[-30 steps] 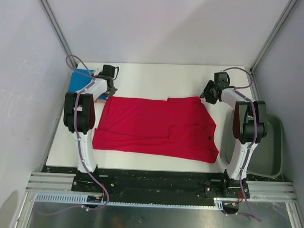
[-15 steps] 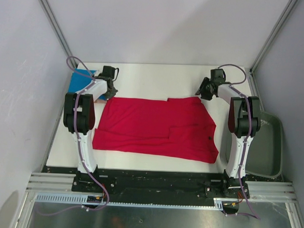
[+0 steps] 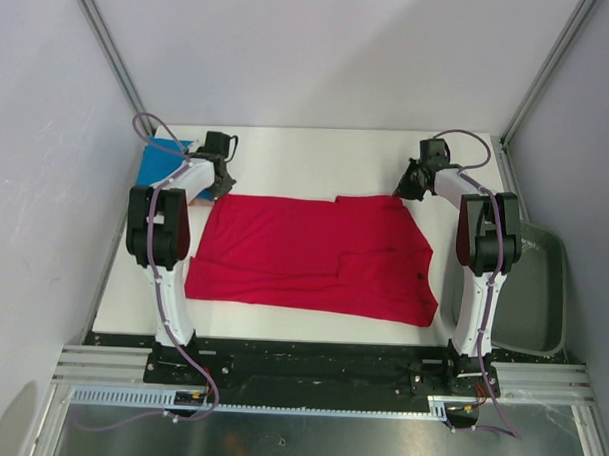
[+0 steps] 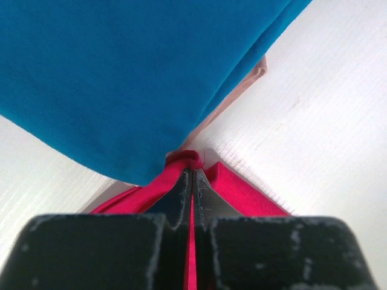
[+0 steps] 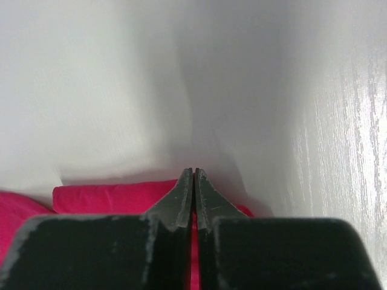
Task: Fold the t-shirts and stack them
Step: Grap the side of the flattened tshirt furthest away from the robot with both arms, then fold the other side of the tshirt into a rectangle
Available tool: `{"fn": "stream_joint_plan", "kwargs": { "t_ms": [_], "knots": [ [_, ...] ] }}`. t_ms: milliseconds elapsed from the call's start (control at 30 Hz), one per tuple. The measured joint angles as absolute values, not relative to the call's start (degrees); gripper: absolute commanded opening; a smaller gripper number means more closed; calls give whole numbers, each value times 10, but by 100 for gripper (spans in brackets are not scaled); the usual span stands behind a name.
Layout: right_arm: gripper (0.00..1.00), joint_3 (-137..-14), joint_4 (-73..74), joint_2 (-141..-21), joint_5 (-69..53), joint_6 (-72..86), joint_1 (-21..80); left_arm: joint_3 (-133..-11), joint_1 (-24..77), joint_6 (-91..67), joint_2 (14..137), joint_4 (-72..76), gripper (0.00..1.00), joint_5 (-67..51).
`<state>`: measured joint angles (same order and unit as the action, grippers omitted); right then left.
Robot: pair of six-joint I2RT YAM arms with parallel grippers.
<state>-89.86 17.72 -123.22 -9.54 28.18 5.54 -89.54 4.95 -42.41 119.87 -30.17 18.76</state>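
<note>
The white table [image 3: 317, 153] filled the middle of the top view. The red t-shirt [image 3: 304, 253] lay spread flat across the table's centre (one layer seemingly doubled over toward the right). The blue t-shirt [image 3: 157, 163] sat folded at upper left, just beside the red one's corner. The left gripper [image 4: 192, 175] had its fingers pressed together on the red shirt's upper-left corner, and the right gripper [image 5: 193, 175] pinched red cloth at the upper-right corner. The cloth looked light, limp and likely to sag between holds. Those two far corners seemed sensible places to grip for carrying one edge over evenly.
</note>
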Motion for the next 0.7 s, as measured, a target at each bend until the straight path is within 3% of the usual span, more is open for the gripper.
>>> {"fn": "stream_joint_plan", "kwargs": {
  "t_ms": [233,700],
  "knots": [
    [0,-883,192,-1204,-87,282,55,-886,50,-420,1177,-302,0,187],
    [0,-789,199,-1031,-73,283,55,-842,43,-411,1122,-301,0,188]
  ]
}}
